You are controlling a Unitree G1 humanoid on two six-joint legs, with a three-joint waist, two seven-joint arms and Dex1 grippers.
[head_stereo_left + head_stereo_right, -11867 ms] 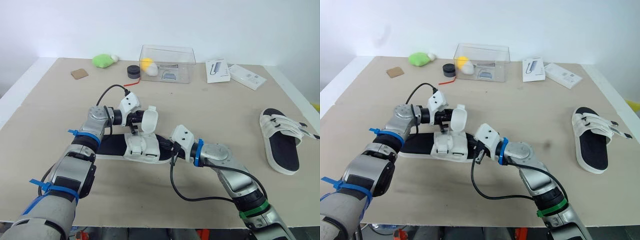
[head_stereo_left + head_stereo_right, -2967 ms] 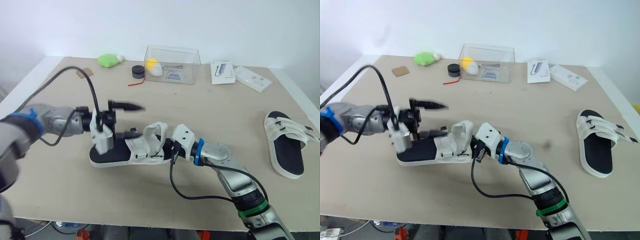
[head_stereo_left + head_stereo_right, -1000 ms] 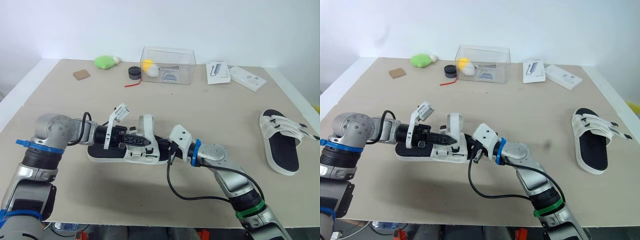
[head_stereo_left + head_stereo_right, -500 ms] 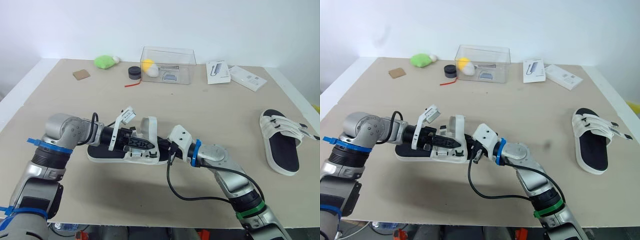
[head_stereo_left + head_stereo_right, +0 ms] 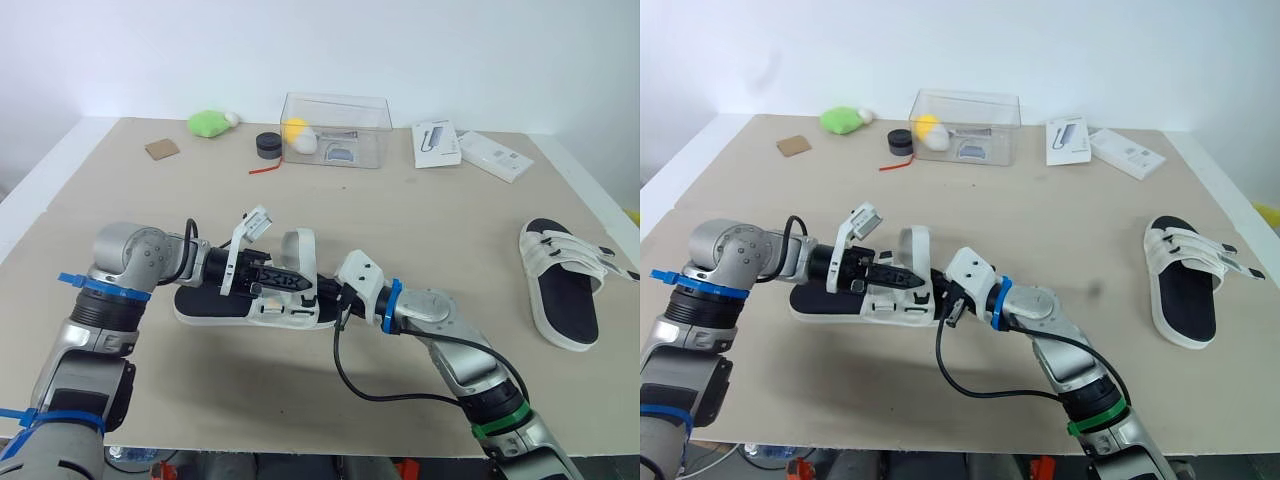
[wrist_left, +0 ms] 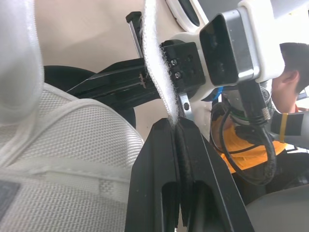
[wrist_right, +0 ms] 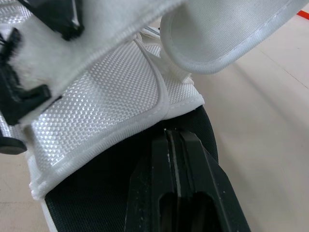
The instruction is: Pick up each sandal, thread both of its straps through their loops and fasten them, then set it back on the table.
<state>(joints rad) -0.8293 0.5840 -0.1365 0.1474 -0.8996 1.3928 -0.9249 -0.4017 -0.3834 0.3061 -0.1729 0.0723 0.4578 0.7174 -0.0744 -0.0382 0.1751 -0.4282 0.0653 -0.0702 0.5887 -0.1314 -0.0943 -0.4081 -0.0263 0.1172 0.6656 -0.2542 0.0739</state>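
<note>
A black-soled sandal (image 5: 215,303) with white straps lies at the table's middle left. My left gripper (image 5: 298,284) reaches over it, shut on the edge of its upright white strap (image 6: 157,72), which arches above the footbed. My right gripper (image 5: 324,298) meets the sandal's right end; in the right wrist view its fingers (image 7: 193,159) are shut on the black sole (image 7: 120,179) beneath the white mesh upper (image 7: 106,96). A second sandal (image 5: 565,283) lies at the far right of the table with its straps across it.
A clear box (image 5: 335,128), a green object (image 5: 208,123), a black round thing (image 5: 267,146), a brown square (image 5: 159,149) and two white boxes (image 5: 437,143) (image 5: 495,153) line the table's back. A person (image 6: 294,63) appears in the left wrist view.
My left gripper has slid right along the sandal and closed on the upright strap, lifting it a little. The right gripper has stayed at the sandal's end.
</note>
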